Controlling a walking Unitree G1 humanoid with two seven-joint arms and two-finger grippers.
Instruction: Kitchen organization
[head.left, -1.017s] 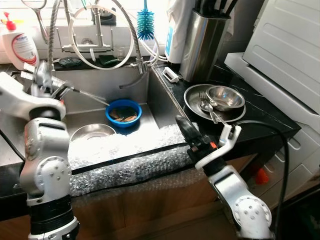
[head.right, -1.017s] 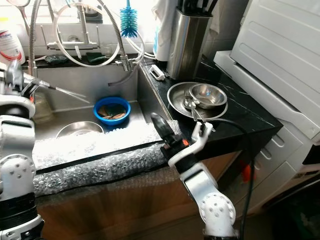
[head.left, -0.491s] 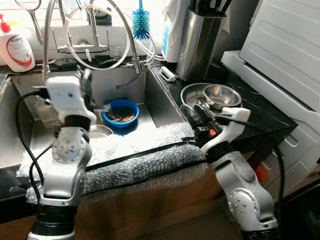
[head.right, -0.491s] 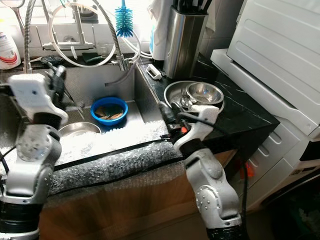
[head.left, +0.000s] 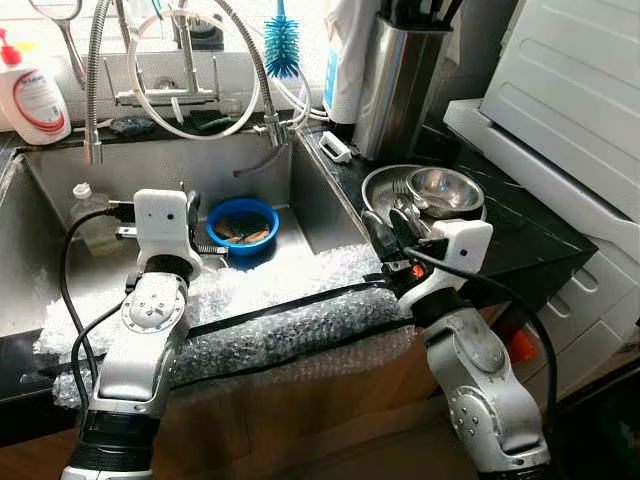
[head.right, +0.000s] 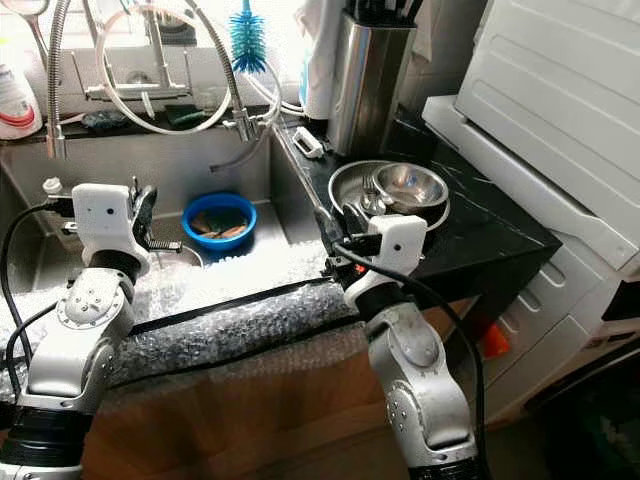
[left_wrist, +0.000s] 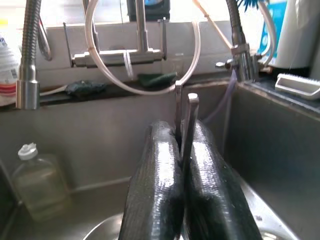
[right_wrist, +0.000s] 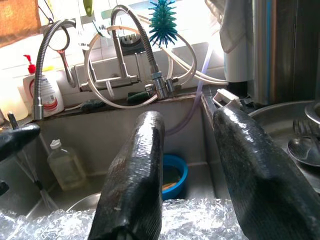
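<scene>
Left wrist view: the left hand (left_wrist: 182, 165) is seen clenched on thin metal utensils (left_wrist: 184, 117), possibly chopsticks, held over the sink (head.left: 60, 180) near the blue bowl (head.left: 245, 222). The right hand (right_wrist: 200, 170) is spread apart, grasping nothing, above the bubble wrap (head.left: 290, 330) beside the bench (head.left: 520, 225) carrying steel dishes (head.left: 430, 195).

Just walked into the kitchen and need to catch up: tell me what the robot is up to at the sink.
The robot stands at the sink. Its left gripper, over the basin, is shut on a thin metal utensil. Its right gripper is open and holds nothing, at the sink's front edge beside the counter. A blue bowl sits in the basin, and a steel bowl with cutlery rests on a steel plate on the counter.
</scene>
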